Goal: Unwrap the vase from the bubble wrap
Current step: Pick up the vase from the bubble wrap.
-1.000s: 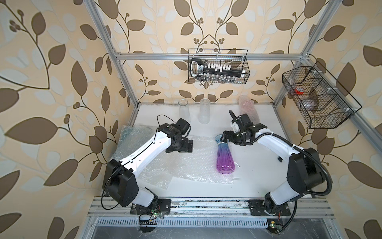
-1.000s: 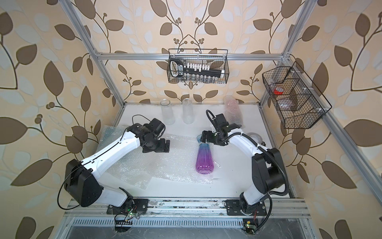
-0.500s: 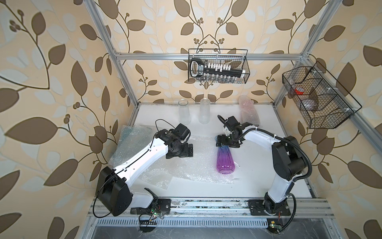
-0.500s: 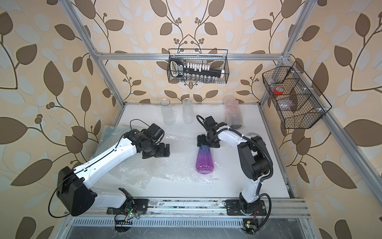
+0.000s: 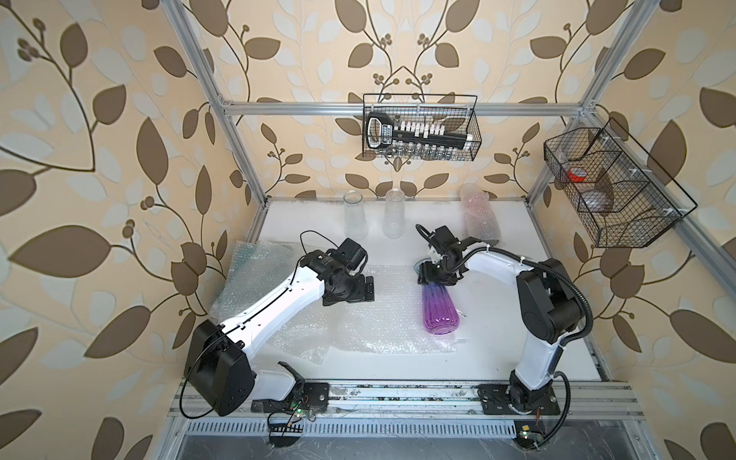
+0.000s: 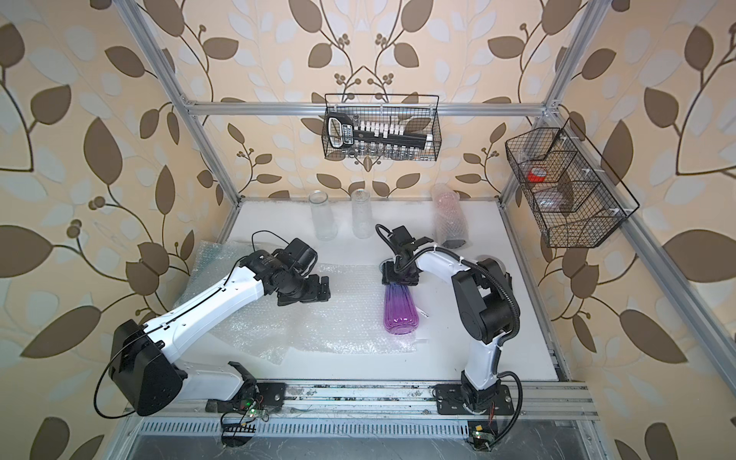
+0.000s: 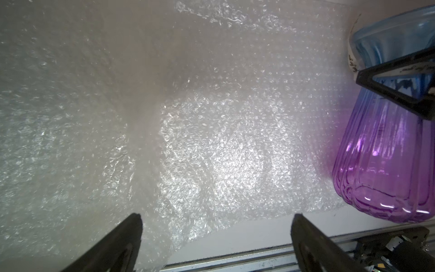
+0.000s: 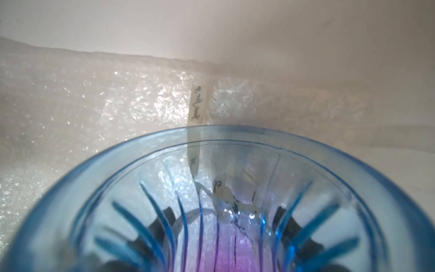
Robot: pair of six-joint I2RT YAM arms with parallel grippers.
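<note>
The vase (image 5: 438, 314) (image 6: 398, 314) is ribbed glass, blue at the neck and purple at the base. It lies on its side on an unrolled sheet of bubble wrap (image 5: 358, 318) (image 6: 318, 318), base toward the front rail. My right gripper (image 5: 437, 276) (image 6: 399, 276) straddles its neck with a finger close on each side. In the right wrist view the vase's mouth fills the lower half of the frame and my right gripper (image 8: 223, 223) shows only through the glass, so contact is unclear. My left gripper (image 5: 360, 290) (image 7: 216, 219) hangs open over the bubble wrap (image 7: 211, 141), left of the vase (image 7: 388, 153).
Two clear glass vases (image 5: 354, 217) (image 5: 394, 217) and a pinkish vase in wrap (image 5: 478, 217) stand along the back wall. Another bubble sheet (image 5: 255, 263) lies at the left. Wire baskets (image 5: 420, 127) (image 5: 613, 187) hang on the walls. A metal rail (image 5: 398, 394) runs along the front.
My right gripper has moved left and down from beside the vase's mouth onto its neck, and its jaws have narrowed. The left gripper has barely moved. The vase's base has shifted slightly to the right.
</note>
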